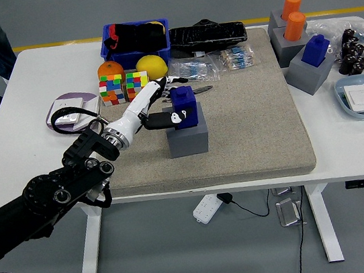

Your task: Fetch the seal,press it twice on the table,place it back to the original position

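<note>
We see the left arm (48, 199) entering from the lower left of the frame and reaching toward the centre. Its white left hand (154, 108) has the fingers closed around the blue seal (183, 104), with the thumb on the near face and the other fingers behind it. The seal sits on top of a grey block (188, 133), which stands on the grey mat (253, 113) a little left of the centre of the frame.

Just left of the hand, in the upper left part, we find 2 colour cubes (125, 87), and behind them an orange (110, 69) and a lemon (150, 65). Behind these stands a blue bin (134, 38).

In the upper right, another blue seal (316, 50) and 2 orange seals (292, 15) stand on their grey blocks. The white table (25, 131) carries everything.
</note>
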### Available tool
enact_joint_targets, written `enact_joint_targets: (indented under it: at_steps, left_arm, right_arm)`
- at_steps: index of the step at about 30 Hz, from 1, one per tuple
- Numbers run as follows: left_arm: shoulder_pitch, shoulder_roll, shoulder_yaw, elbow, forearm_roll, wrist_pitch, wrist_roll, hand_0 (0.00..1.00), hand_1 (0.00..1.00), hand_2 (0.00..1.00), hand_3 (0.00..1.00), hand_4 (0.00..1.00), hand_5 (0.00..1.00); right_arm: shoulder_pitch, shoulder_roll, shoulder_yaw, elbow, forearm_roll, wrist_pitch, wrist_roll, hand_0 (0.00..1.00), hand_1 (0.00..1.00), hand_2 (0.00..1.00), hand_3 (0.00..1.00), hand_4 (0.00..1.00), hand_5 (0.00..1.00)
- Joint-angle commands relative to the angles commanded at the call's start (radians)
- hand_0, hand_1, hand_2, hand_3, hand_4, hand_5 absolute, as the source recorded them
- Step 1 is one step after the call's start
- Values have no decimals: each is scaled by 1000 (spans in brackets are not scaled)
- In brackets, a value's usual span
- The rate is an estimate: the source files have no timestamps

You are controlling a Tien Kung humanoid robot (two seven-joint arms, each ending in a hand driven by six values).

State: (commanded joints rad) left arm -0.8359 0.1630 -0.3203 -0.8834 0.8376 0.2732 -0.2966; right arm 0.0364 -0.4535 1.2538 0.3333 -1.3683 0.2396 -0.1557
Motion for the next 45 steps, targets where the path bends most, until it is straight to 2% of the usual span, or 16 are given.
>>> enact_joint_targets:
  at_steps: [15, 30, 45]
  left_arm:
    - [-4, -8, 10, 8, 26, 10, -12, 845, 513, 404, 796, 516, 2]
    - [-20, 6, 21, 12, 60, 8, -5, 845, 509, 397, 795, 503, 2]
    - [-19, 1, 33, 18, 67, 7, -5, 846, 507, 393, 794, 496, 2]
  right_arm:
    - [-2, 1, -2, 1, 1, 1, 2, 833, 743, 736, 710, 817, 594]
    - [-3, 0, 3, 1, 0, 2, 4, 833, 742, 736, 710, 818, 595]
    - [-2, 2, 3, 1, -1, 2, 5, 833, 742, 736, 710, 818, 596]
